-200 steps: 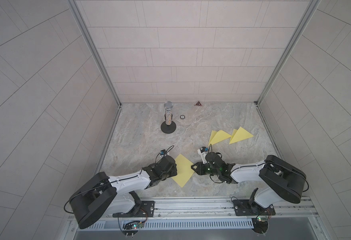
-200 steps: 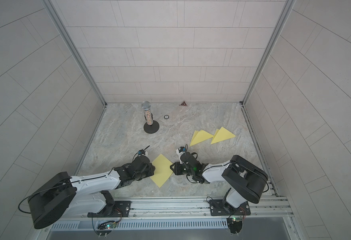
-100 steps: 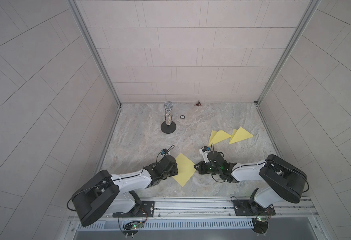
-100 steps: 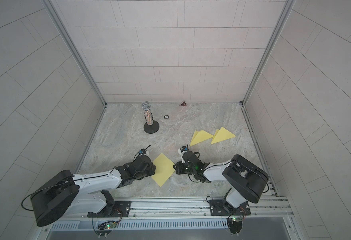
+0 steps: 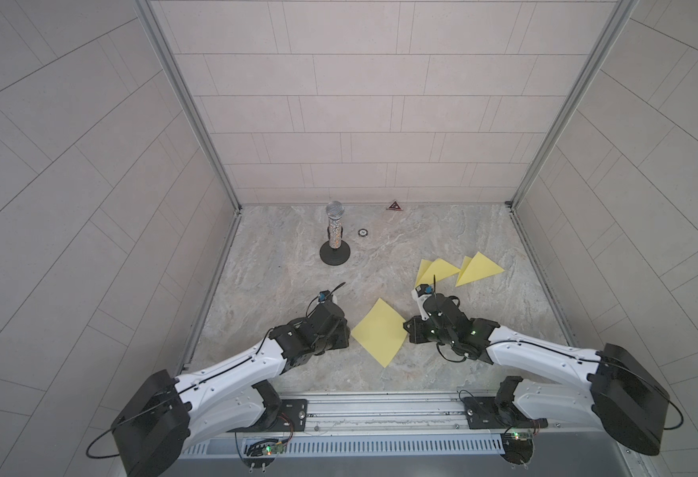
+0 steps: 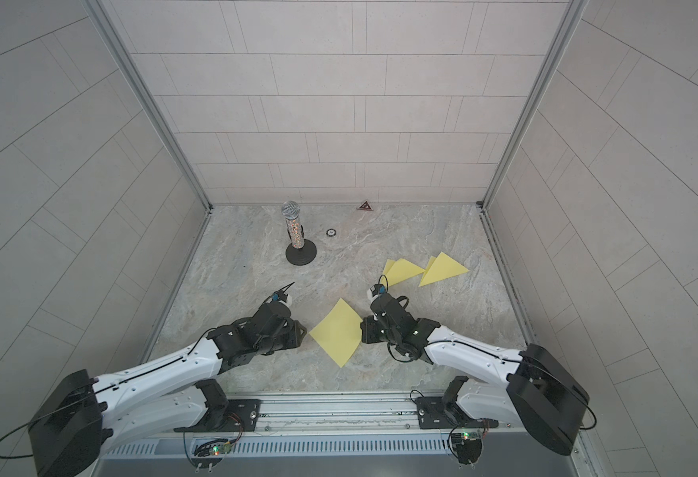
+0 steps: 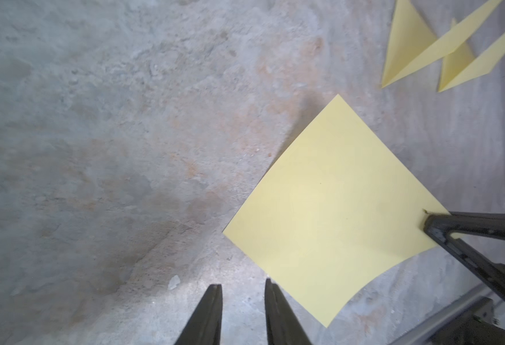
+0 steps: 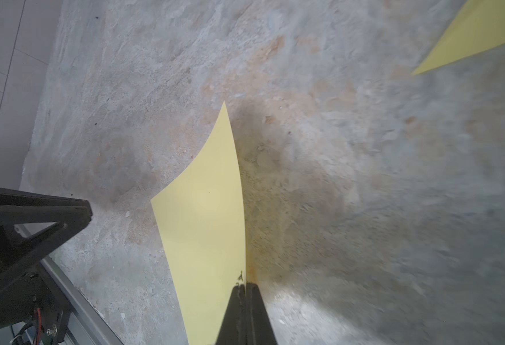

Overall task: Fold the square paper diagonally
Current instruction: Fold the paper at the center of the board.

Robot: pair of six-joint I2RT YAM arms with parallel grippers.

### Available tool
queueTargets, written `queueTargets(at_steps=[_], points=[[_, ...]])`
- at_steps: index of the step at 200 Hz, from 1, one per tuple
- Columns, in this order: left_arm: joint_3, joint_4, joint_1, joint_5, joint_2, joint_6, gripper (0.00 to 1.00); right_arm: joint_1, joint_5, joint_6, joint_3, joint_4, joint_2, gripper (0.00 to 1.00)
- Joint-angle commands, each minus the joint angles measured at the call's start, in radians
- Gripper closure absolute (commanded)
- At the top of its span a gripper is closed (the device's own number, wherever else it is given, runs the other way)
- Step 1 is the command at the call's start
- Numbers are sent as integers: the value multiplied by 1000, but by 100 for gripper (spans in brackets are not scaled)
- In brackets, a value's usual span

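Matt yellow paper (image 5: 378, 332); rough, mottled stone table (image 5: 281, 289).

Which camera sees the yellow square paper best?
The left wrist view: it shows the flat yellow square paper large and nearly face-on, with only one corner covered by the right gripper. In both top views the paper looks small between the arms. The right wrist view sees it slantwise and cut off.
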Motion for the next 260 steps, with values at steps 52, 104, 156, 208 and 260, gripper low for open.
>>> queueTargets(at_steps=[52, 104, 156, 208, 260], points=[[56, 68, -4, 174, 50, 11, 71, -48, 247, 87, -8, -594, -248, 100], [94, 247, -109, 165, 297, -16, 77, -52, 246, 130, -40, -632, -295, 100], [187, 411, -196, 147, 562, -71, 85, -52, 226, 144, -69, -640, -335, 100], [210, 447, -196, 168, 644, -67, 89, -52, 225, 147, -69, -640, -333, 100], [215, 500, -209, 189, 634, -79, 90, -53, 216, 149, -86, -641, -346, 100]])
